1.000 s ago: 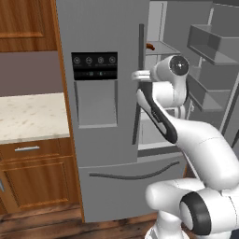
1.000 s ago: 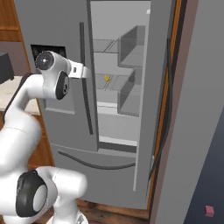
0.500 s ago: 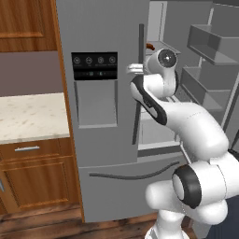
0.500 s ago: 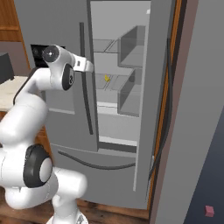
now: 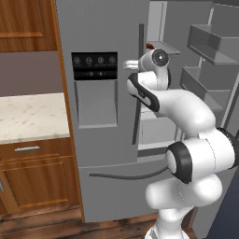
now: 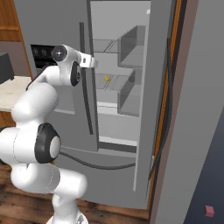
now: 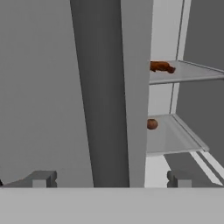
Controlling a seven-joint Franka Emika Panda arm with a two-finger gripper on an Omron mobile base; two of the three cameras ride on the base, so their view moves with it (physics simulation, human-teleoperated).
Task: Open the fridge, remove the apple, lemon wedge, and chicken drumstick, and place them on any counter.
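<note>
Hand view is showing the gripper (image 7: 109, 178) gaping wide and empty, facing the fridge (image 5: 107, 28) door's edge, while the chicken drumstick (image 7: 161, 67) and apple (image 7: 152, 124) are lying on far shelves to its right.

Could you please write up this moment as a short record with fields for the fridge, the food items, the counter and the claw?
fridge: right door swung open, left door shut
chicken drumstick: on upper shelf inside
apple: on the shelf below the drumstick
lemon wedge: on a shelf inside
counter: left of the fridge
claw: open, holding nothing, facing the edge of the shut left door
</note>
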